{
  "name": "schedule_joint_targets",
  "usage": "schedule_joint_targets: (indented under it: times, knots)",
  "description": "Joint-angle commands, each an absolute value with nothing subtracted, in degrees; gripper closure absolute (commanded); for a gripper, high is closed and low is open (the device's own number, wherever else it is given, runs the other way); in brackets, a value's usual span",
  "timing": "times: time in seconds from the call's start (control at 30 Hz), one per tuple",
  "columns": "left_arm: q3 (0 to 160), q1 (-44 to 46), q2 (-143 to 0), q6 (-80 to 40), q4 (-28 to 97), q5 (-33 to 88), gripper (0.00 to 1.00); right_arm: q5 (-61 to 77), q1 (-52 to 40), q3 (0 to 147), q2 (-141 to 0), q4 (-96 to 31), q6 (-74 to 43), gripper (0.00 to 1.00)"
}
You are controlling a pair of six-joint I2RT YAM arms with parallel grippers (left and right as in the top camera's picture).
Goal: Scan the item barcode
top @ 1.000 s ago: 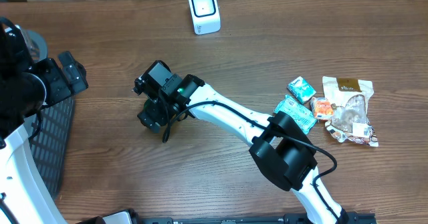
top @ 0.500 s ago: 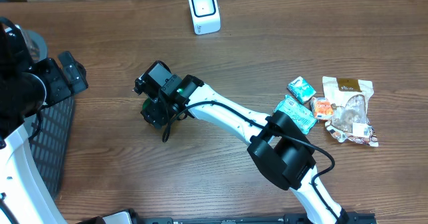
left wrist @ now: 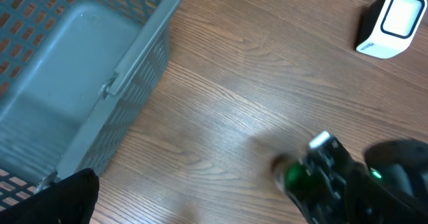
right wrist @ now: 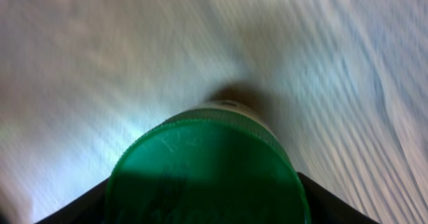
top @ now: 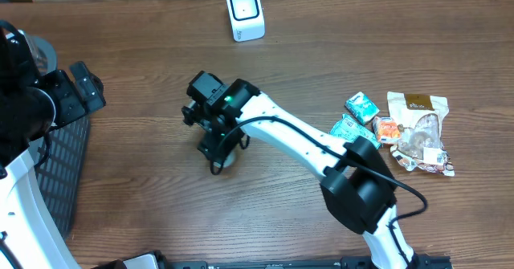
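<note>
The item is a jar with a green lid [right wrist: 204,174] and a pale body [top: 228,158]. My right gripper [top: 215,139] is shut on it, one dark finger [right wrist: 73,207] on each side of the lid. The jar is low over the middle of the table; no barcode shows. In the left wrist view the same green lid [left wrist: 295,176] is blurred inside the right gripper. The white scanner [top: 245,12] stands at the back edge, well beyond the jar, and the scanner [left wrist: 394,22] also shows at top right. My left gripper [top: 84,88] is open and empty at the far left.
A grey mesh basket [top: 60,173] lies at the left edge, under my left arm; its wall [left wrist: 144,63] fills the left wrist view's left side. Several snack packets [top: 401,128] lie in a cluster at the right.
My right gripper has narrowed onto the jar and carried it to the right and slightly toward the front. The left arm has not moved.
</note>
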State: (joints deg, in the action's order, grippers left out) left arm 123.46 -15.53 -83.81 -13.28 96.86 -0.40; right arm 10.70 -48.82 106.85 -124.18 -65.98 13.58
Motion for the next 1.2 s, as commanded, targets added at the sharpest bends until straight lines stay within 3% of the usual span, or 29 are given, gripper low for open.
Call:
schedule_joint_targets:
  times: [0.0, 0.17, 0.5, 0.6, 0.63, 0.7, 0.87, 1.03, 1.17]
  knots:
    - [123.79, -15.73, -84.01, -12.21, 96.79, -0.16, 0.00, 8.97, -48.71, 106.91, -119.77, -69.93, 21.74, 0.27]
    - [123.79, -15.73, -84.01, -12.21, 96.79, -0.16, 0.00, 2.24, -48.10, 105.12, -119.81, -71.42, 21.74, 0.27]
    - [123.79, -15.73, -84.01, -12.21, 96.79, -0.16, 0.00, 2.42, -43.59, 99.63, -119.81, -64.79, 23.00, 0.27]
    - [123.79, -15.73, -84.01, -12.21, 96.79, -0.19, 0.00, 4.75, -42.39, 100.27, -119.68, -65.89, 22.28, 0.16]
    - [123.79, -15.73, -84.01, -12.21, 96.79, -0.16, 0.00, 5.98, -42.35, 101.08, -119.57, -66.72, 22.11, 0.04]
    - [123.79, -15.73, -84.01, -12.21, 96.79, -0.16, 0.00, 6.09, -42.35, 102.78, -119.24, -67.44, 19.03, 0.00]
    - [123.79, -15.73, -84.01, -12.21, 96.79, -0.19, 0.00, 6.00, -42.35, 107.24, -117.99, -68.03, 4.78, 0.00]
    - [123.79, -15.73, -84.01, -12.21, 96.79, -0.19, 0.00, 5.19, -42.37, 108.25, -117.67, -70.08, -32.14, 0.00]
    - [123.79, -15.73, -84.01, -12.23, 96.79, -0.16, 0.00, 5.19, -42.54, 106.26, -117.95, -69.49, -44.14, 0.00]
